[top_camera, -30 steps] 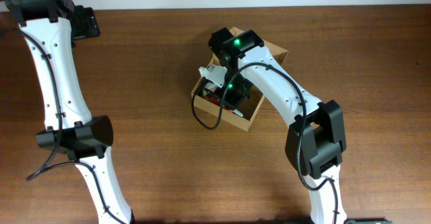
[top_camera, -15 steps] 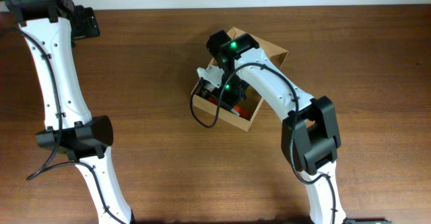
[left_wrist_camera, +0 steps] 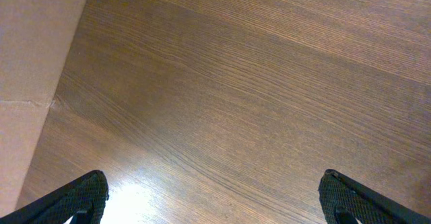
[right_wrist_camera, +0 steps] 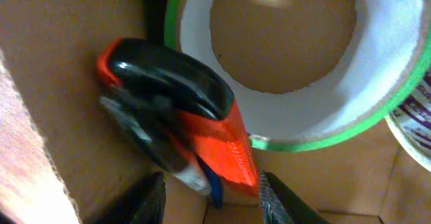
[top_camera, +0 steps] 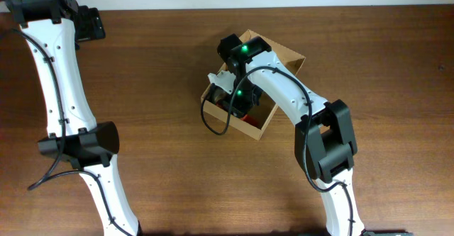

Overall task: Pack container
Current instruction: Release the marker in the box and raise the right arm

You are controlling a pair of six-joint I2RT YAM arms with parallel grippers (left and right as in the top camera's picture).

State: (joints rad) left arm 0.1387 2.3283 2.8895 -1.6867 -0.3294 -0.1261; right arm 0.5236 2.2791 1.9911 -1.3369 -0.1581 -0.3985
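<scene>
Read fingers (right_wrist_camera: 147, 198) of right gripper (right_wrist_camera: 212, 200) as parted: set astride the lower end of an orange-and-black hand tool (right_wrist_camera: 178, 106), with a gap showing on the 9 o'clock side, hence not clamped. Locate container (top_camera: 285, 54) just off table (top_camera: 163, 158) centre toward 2 o'clock, lid not closed, entered from above by the right arm. Judge the step in hand as seating the tool inside, along the cardboard wall at 9 o'clock in the right wrist view. Note green-edged tape roll (right_wrist_camera: 377, 83) at 1 o'clock, overlapped by the tool, and a second roll with purple print (right_wrist_camera: 419, 126) at 3 o'clock; treat the space as tight. Confirm that the tool rests on the floor and against the wall before withdrawing. Lift straight up with jaws held apart, to avoid dragging the tool or tipping a roll. Avoid sideways travel until clear of the rim, to prevent sliding the light box. Leave left gripper (left_wrist_camera: 215, 200) at the table's 10 o'clock corner, fingertips wide apart on nothing; bring across only if closing the flap needs a second hold.
</scene>
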